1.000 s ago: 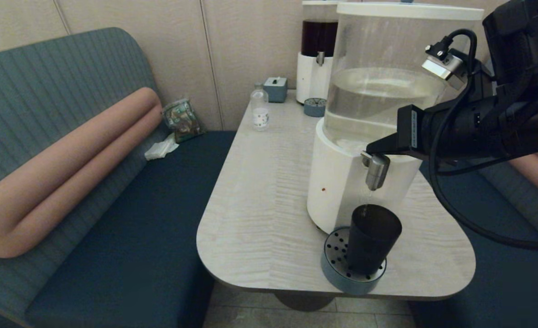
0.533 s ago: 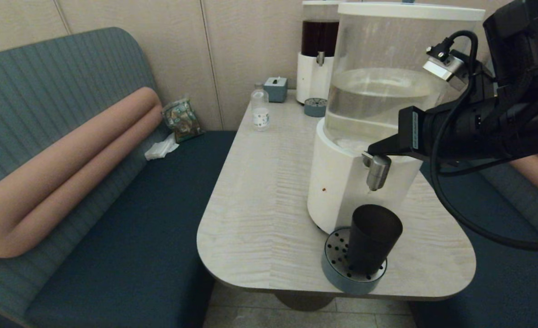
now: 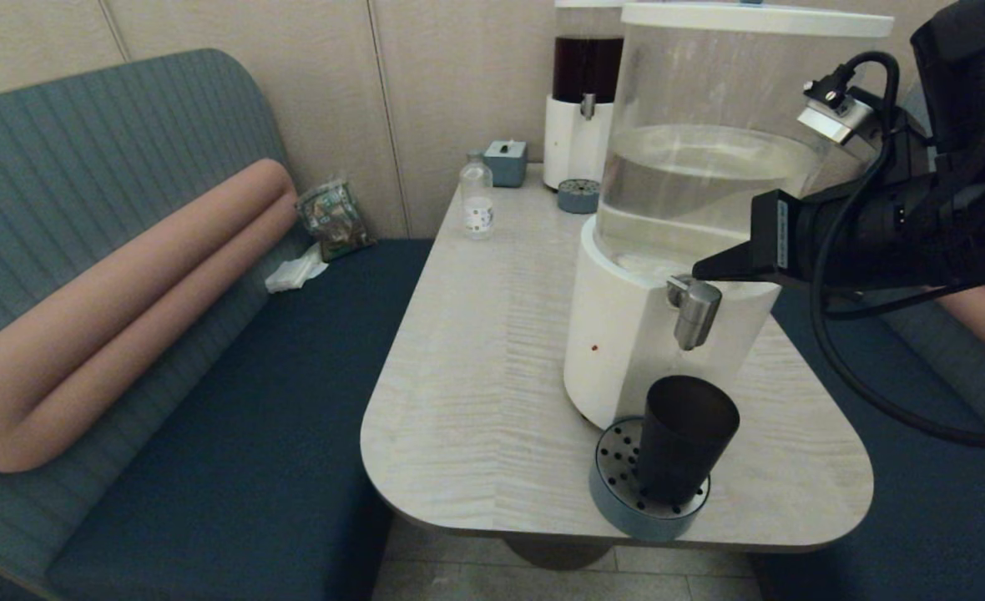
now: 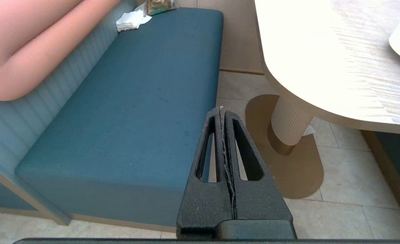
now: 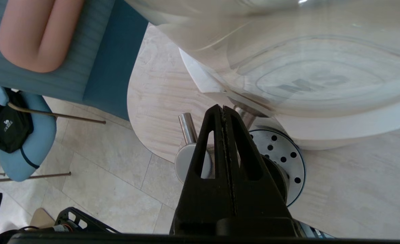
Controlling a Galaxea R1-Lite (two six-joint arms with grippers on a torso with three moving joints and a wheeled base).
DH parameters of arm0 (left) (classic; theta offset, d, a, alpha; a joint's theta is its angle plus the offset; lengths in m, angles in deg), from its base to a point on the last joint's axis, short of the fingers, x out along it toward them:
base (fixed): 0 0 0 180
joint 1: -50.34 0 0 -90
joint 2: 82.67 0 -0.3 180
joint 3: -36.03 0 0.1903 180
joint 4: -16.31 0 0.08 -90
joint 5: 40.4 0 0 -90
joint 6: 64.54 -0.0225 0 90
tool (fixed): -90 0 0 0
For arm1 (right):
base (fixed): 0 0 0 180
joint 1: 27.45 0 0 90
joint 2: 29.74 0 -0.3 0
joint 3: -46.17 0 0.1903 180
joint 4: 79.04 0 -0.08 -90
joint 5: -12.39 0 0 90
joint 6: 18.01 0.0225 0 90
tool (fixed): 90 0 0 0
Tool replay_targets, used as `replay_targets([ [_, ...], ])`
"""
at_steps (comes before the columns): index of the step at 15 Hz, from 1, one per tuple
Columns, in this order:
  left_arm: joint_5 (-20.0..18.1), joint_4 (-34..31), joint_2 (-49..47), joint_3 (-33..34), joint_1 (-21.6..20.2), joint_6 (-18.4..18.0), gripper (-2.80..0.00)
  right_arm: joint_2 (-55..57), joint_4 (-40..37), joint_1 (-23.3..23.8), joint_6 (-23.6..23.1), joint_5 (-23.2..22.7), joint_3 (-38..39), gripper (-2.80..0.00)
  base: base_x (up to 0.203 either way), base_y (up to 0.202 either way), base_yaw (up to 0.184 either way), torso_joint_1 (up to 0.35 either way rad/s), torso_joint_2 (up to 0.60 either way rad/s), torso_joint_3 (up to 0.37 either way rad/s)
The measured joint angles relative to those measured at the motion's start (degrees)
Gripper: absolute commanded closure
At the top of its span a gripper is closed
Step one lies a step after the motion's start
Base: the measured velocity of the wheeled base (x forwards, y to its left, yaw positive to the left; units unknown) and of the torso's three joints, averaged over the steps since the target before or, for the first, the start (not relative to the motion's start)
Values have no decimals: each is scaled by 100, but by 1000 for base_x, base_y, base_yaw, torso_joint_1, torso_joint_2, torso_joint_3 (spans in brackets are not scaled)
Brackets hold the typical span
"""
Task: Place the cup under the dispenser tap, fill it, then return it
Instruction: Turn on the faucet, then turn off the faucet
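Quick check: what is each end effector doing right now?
Left end effector: closed, holding nothing, parked beside the blue bench.
Right end effector: closed, holding nothing, beside the brushed-silver dispenser tap.

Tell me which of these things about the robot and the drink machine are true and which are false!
1. The cup stands on the round drip tray under the dispenser tap. True.
2. The right pincer is holding the cup. False: it is shut on nothing, up beside the tap.
3. The left pincer is shut, down by the bench, off the table. True.
4. The small clear bottle lies tipped over. False: it stands upright.
5. The cup has a handle. False: it has none.
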Motion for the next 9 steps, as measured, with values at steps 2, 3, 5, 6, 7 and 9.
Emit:
replay_targets([
  [2, -2, 0, 0, 0, 0, 0, 0, -65, 7, 52, -6, -12, 47, 0, 0, 0, 0, 0, 0, 0],
  [3, -2, 0, 0, 0, 0, 0, 0, -96, 8, 58, -6, -17, 66, 0, 0, 0, 0, 0, 0, 0],
  [5, 0, 0, 0, 0, 0, 2, 0, -186, 16, 61, -1, -27, 118, 0, 0, 0, 0, 0, 0, 0],
  [6, 0, 0, 0, 0, 0, 2, 0, -270, 18, 64, 3, -32, 171, 0, 0, 0, 0, 0, 0, 0],
  [7, 0, 0, 0, 0, 0, 2, 0, -376, 18, 64, 3, -39, 252, 0, 0, 0, 0, 0, 0, 0],
  [9, -2, -2, 0, 0, 0, 2, 0, -667, 18, 16, 6, -39, 490, 0, 0, 0, 0, 0, 0, 0],
])
